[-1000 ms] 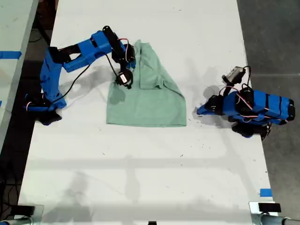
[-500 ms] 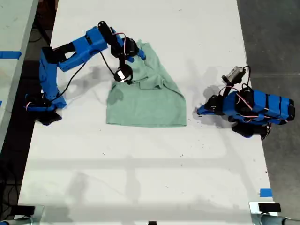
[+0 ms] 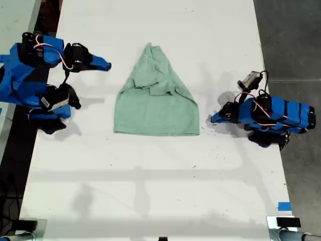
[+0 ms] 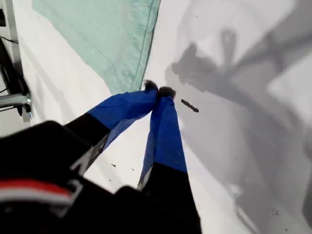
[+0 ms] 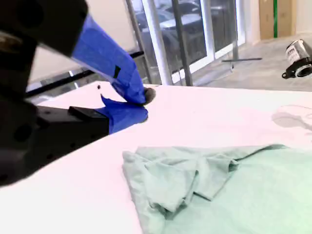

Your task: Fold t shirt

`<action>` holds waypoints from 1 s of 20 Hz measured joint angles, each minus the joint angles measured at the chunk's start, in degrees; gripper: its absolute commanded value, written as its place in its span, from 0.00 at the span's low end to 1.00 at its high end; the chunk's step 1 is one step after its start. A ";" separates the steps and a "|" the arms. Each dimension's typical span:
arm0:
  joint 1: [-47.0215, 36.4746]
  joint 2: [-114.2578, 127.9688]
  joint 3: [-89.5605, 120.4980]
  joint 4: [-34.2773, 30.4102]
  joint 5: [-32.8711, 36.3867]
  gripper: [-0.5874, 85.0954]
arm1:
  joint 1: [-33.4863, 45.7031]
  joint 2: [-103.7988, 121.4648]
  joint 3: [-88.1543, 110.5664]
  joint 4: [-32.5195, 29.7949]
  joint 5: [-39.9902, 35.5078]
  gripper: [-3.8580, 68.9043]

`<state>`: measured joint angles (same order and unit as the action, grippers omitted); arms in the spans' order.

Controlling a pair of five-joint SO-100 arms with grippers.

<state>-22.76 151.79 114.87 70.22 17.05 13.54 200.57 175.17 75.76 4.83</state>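
Observation:
The pale mint-green t shirt (image 3: 155,103) lies flat in the middle of the white table (image 3: 150,175), both sleeves folded inward, so it narrows toward the far end. My second gripper (image 3: 103,64), at the exterior view's left, is shut and empty, pulled well back from the t shirt (image 5: 209,190); its blue jaws meet at the tips (image 5: 142,103). At the exterior view's right, my first gripper (image 3: 214,119) rests low on the table, shut on nothing (image 4: 158,90), a short way from the t shirt's hem corner (image 4: 112,34).
Blue tape marks sit at the table's near corner on the exterior view's right (image 3: 284,206) and on a neighbouring table at its left (image 3: 10,58). Dark floor borders the table on the exterior view's right. Small dark specks dot the table near my first gripper (image 4: 190,106).
My second arm has pulled away from the t shirt's sleeve side and folded back to the exterior view's left edge. The sleeve now lies folded inward. My first arm has not moved.

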 measured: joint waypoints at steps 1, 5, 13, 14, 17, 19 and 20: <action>2.72 3.69 7.12 -2.90 -2.72 0.01 | 0.00 0.00 0.00 0.00 0.00 0.06; 9.67 20.92 37.09 -14.59 -10.63 0.01 | 0.26 0.00 0.00 0.00 0.00 0.06; 10.02 52.47 65.21 -11.95 -9.76 0.01 | 0.26 0.00 0.00 0.00 0.00 0.06; 9.93 53.35 65.74 -11.43 -9.76 0.01 | 0.26 0.00 0.00 0.00 0.00 0.06; 8.53 54.32 66.09 -11.07 -9.76 0.01 | 0.26 0.00 0.00 0.00 0.00 0.06; 8.53 54.32 66.09 -11.07 -9.76 0.01 | 0.26 0.00 0.00 0.00 0.00 0.06; 8.53 54.32 66.09 -11.07 -9.76 0.01 | 0.26 0.00 0.00 0.00 0.00 0.06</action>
<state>-14.24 206.10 180.97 59.15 7.29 13.80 200.57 175.17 75.76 4.83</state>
